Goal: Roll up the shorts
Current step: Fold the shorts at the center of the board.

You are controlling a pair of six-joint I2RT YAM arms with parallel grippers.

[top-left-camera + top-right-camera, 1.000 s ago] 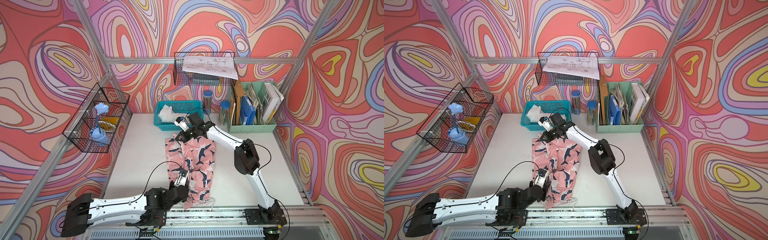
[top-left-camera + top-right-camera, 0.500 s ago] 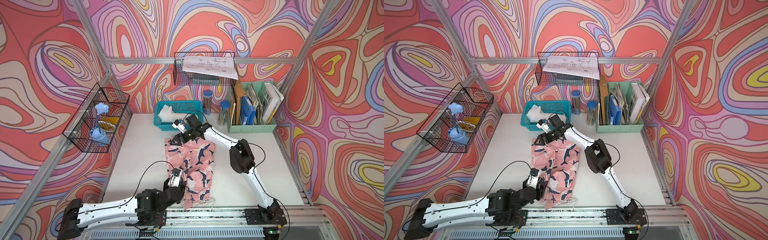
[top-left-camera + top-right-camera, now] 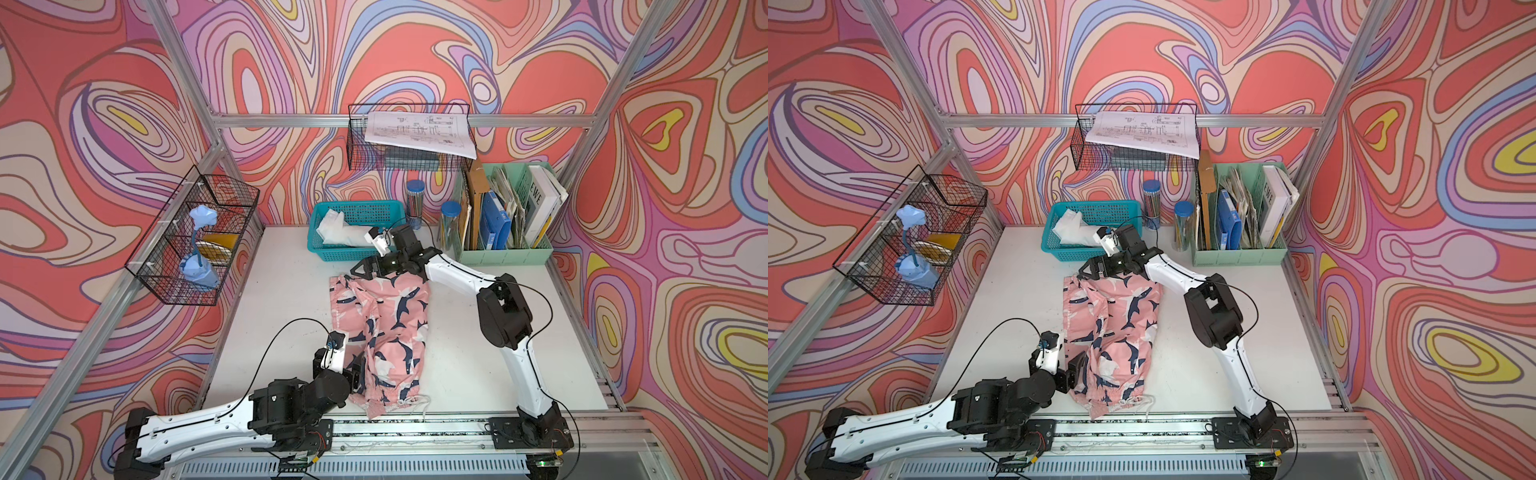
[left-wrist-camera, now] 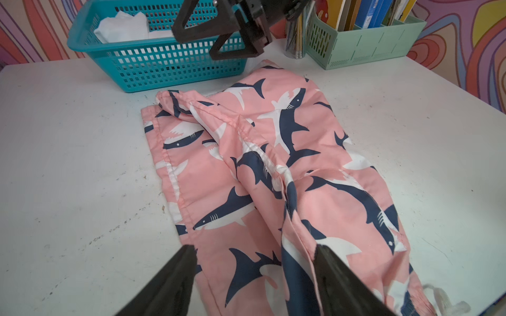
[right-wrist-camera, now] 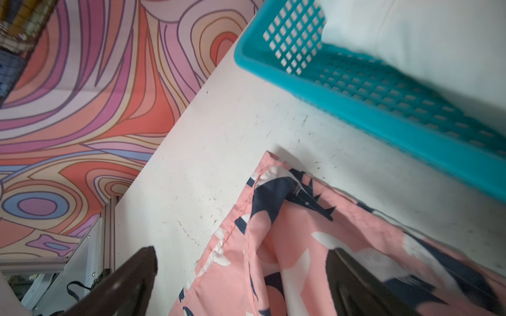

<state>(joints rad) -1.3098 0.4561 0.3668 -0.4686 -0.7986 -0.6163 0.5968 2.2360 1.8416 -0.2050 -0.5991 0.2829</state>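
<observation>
The shark-print shorts (image 3: 386,324) lie lengthwise on the counter (image 3: 282,299), waistband toward the frame's bottom. The left fingers (image 4: 175,273) spread open at that end, and the right fingers (image 5: 131,273) spread open over the far hem.

Left wrist view: shorts (image 4: 273,177) run out of frame at the drawstring end; left pincer (image 4: 254,247) fingers cropped at their bases.
Right wrist view: teal basket (image 5: 356,104) and white cloth (image 5: 410,41) blurred, both cropped.
In both top views: print on paper sheet (image 3: 419,133) too small to read.
</observation>
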